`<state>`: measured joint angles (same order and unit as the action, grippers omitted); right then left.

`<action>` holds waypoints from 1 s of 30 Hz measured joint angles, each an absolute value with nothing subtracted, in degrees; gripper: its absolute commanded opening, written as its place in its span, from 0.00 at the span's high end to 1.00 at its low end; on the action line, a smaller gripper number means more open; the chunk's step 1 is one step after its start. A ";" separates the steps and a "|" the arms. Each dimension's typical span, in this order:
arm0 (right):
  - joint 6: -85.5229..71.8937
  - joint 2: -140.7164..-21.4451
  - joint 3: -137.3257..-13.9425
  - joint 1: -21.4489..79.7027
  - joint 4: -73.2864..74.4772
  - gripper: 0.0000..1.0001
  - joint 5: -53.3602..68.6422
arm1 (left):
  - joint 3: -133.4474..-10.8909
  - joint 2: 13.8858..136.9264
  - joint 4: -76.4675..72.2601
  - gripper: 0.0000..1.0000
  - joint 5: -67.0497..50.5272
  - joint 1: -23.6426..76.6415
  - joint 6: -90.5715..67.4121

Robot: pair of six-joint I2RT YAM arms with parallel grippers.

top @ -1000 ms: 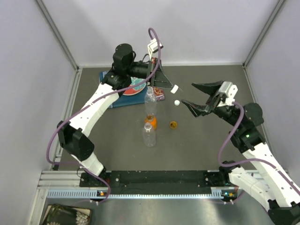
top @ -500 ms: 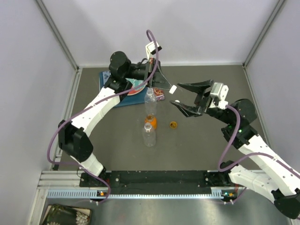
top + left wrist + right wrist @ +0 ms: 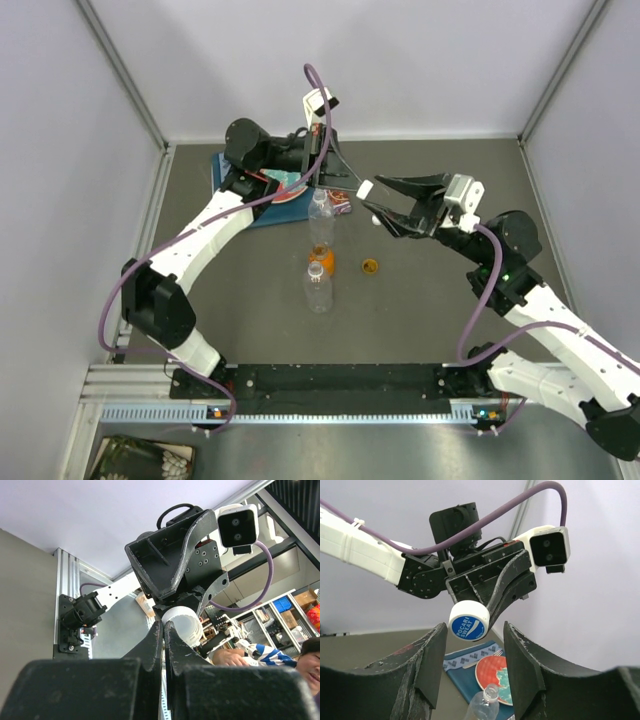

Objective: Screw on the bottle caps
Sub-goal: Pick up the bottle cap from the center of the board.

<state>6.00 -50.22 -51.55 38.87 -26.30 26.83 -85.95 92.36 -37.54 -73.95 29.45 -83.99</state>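
Note:
My left gripper (image 3: 358,184) is shut on the rim of a white cap (image 3: 367,188) and holds it in the air above the table. The cap shows a blue label in the right wrist view (image 3: 468,621) and sits beside the shut fingers in the left wrist view (image 3: 183,625). My right gripper (image 3: 373,195) is open, its fingers (image 3: 432,650) on either side of the cap, not touching it. A clear bottle (image 3: 320,214), the orange bottle (image 3: 320,259) and another clear bottle (image 3: 318,287) stand in a row, all open. The orange cap (image 3: 370,266) lies to their right. The second white cap is partly hidden.
A red-and-teal plate (image 3: 291,187) lies on a blue mat (image 3: 252,212) at the back left, behind the bottles; a fork rests on the mat (image 3: 481,658). Grey walls enclose the table on three sides. The arm bases sit on a rail (image 3: 340,382) at the near edge.
My right gripper has moved left and up toward the held cap, partly covering the white cap on the table. My left gripper has shifted slightly left with its cap.

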 measured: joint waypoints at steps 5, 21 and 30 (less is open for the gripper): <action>5.80 -51.42 -51.53 39.48 -28.40 0.51 26.06 | -84.95 92.25 -39.48 1.00 -73.82 29.45 -85.41; 4.40 -52.86 -51.24 40.80 -29.47 0.76 24.43 | -83.88 92.12 -40.53 1.00 -72.75 29.23 -85.86; 2.74 -52.18 -51.03 40.88 -28.14 0.82 23.88 | -83.46 92.01 -40.49 0.55 -72.86 29.15 -85.23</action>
